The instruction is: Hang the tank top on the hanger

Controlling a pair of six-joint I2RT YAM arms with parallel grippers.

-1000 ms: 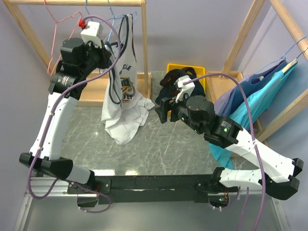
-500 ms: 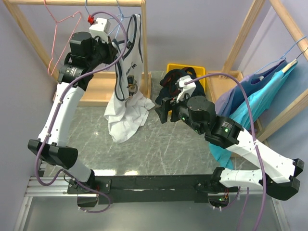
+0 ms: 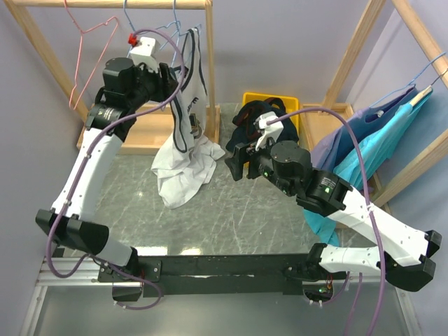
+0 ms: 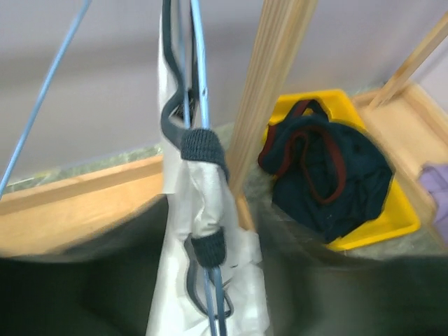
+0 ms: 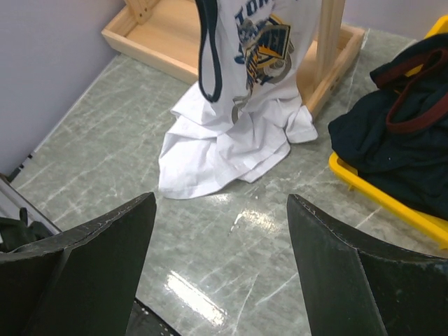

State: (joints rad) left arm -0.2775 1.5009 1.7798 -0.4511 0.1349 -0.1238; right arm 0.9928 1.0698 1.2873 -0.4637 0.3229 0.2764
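The white tank top (image 3: 183,150) with navy trim hangs by the wooden rack post, its lower part heaped on the table. It also shows in the right wrist view (image 5: 238,133). My left gripper (image 3: 171,80) is raised beside the rack and open around the tank top's upper part. In the left wrist view (image 4: 210,308) the white fabric (image 4: 203,231) sits between the blurred jaws. The light-blue hanger's (image 4: 198,70) wires run through the navy strap, and its hook is up at the rail (image 3: 183,31). My right gripper (image 3: 234,161) is open and empty above the table (image 5: 220,238).
A pink wire hanger (image 3: 87,42) hangs on the rail at the left. A yellow bin (image 3: 273,99) holds a dark navy garment (image 3: 255,122). Teal and purple shirts (image 3: 381,133) hang at the right. The rack's post (image 3: 210,63) and wooden base (image 3: 136,136) stand behind the tank top.
My left gripper has moved slightly to the right near the rail; the tank top hangs much as before. The right arm has stayed still.
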